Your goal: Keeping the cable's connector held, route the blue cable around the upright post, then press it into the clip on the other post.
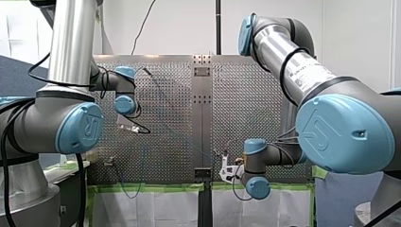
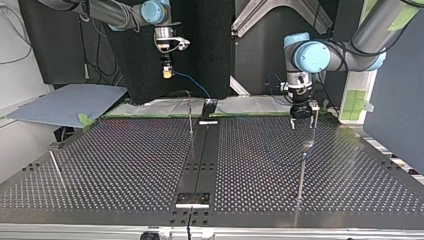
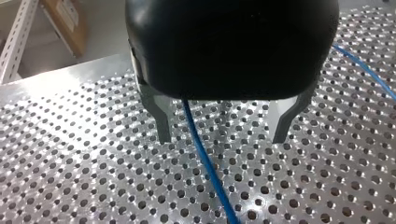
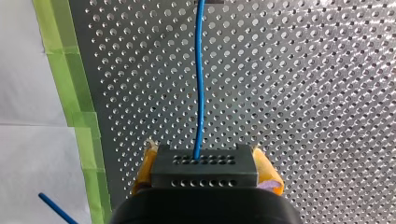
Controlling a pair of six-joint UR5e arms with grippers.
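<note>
In the top view, at the far left, my right gripper [image 2: 167,73] hangs above the table's far edge. The right wrist view shows its yellow pads clamped on the connector [image 4: 203,169], a dark grey block with rows of small holes. The blue cable [image 4: 200,93] leaves the block and slopes down toward the far middle of the perforated table [image 2: 125,165]. Just right of that, the upright post [image 2: 190,117] stands beside the table's centre strip; I cannot tell whether the cable touches it. Further right a second post [image 2: 302,172] stands nearer. Beyond it, on the far side, my left gripper [image 2: 303,121] hovers low over the table. Its metal fingers [image 3: 163,122] are wide apart, and the cable passes between them, closer to one and touching neither. In the front view a blue joint cap [image 1: 81,128] bears a UR mark. The lettering on my right arm's tube is too small to read.
</note>
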